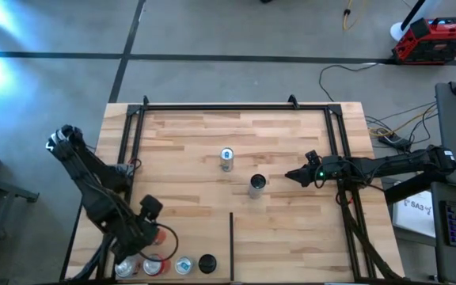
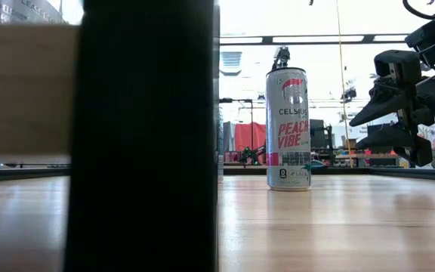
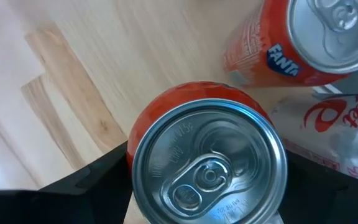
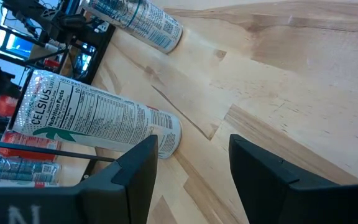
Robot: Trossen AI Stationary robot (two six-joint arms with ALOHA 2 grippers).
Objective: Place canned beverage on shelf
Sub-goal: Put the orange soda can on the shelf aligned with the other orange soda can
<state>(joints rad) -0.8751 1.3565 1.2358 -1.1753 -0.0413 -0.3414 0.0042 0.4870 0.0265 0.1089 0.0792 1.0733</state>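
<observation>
Two tall slim cans stand upright out on the middle of the shelf (image 1: pixel 291 150), the light wooden board framed by black rails. One is a Celsius can (image 1: pixel 257 185) with white and pink print, and the other is a blue-topped can (image 1: pixel 226 158) just behind it toward the far edge. The right claw (image 1: pixel 288 175) hovers just beside the Celsius can on its right-edge side, apart from it, with its fingers half open and nothing between them. In the low view the Celsius can (image 2: pixel 288 128) stands alone on the wood, and the right claw (image 2: pixel 356 130) hangs off to its side, clear of the board.

Near the near-left corner, left of the thin black divider strip (image 1: pixel 231 245), a cluster of cans sits along the near edge. The left claw (image 1: pixel 158 234) is down over this cluster. Its wrist view shows an orange can (image 3: pixel 207 160) directly between the two dark fingers (image 3: pixel 98 180), one on each side of the can's body; I cannot tell whether they press on it. Just beside that can are a Fanta can (image 3: pixel 284 43) and a Diet Coke can (image 3: pixel 334 134), close against each other. From above, a silver-topped can (image 1: pixel 184 265) and a black-topped can (image 1: pixel 207 263) stand in the same row by the near edge.
</observation>
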